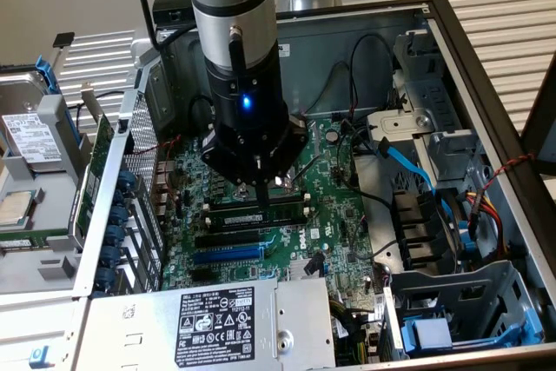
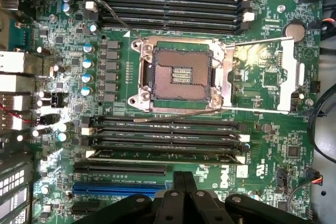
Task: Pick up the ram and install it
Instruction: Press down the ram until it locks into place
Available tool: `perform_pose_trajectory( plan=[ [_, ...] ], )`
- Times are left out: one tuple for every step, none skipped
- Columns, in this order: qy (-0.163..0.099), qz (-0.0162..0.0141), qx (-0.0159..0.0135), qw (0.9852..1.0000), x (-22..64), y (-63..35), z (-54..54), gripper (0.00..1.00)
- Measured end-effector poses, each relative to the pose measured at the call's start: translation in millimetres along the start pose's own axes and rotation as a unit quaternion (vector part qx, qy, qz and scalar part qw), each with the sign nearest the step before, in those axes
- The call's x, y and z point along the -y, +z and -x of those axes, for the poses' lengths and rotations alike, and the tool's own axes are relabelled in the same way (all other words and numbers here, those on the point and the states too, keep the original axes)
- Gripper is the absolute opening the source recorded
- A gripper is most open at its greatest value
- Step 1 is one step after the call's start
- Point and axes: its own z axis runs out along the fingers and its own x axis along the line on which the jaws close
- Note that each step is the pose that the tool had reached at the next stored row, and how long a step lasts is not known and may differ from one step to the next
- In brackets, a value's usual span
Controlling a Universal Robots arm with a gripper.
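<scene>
The ram (image 2: 163, 156) is a long narrow green stick standing on edge in the black memory slot closest to the blue expansion slot (image 2: 121, 188). In the exterior view the ram (image 1: 261, 218) lies just under my gripper (image 1: 263, 201), whose fingertip hangs right above its middle. My gripper (image 2: 184, 178) has its black fingers pressed together and is shut, with nothing seen between them. Whether the tip touches the ram I cannot tell. The slot clips at both ends of the ram look white.
The open CPU socket (image 2: 181, 74) with its raised metal lever sits in the board's middle. More black memory slots (image 2: 168, 9) lie beyond it. The power supply (image 1: 217, 319), drive cage (image 1: 460, 319), loose cables (image 1: 408, 167) and the case walls (image 1: 486, 110) hem in the board.
</scene>
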Motion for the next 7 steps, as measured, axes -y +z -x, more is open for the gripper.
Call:
perform_pose_trajectory(
  plan=[
    [0.007,-0.0004,0.0000,1.0000,0.0,0.0,0.0,0.11],
    [0.010,-0.0005,0.0000,0.9999,0.0,0.0,0.0,0.11],
    [0.010,-0.0005,-0.0001,1.0000,0.0,0.0,0.0,0.11],
    [0.010,-0.0005,-0.0001,0.9999,0.0,0.0,0.0,0.11],
    [0.010,-0.0005,-0.0001,0.9999,0.0,0.0,0.0,0.11],
    [0.010,-0.0005,0.0000,0.9999,0.0,0.0,0.0,0.11],
    [0.010,-0.0005,-0.0001,0.9999,0.0,0.0,0.0,0.11]
  ],
)
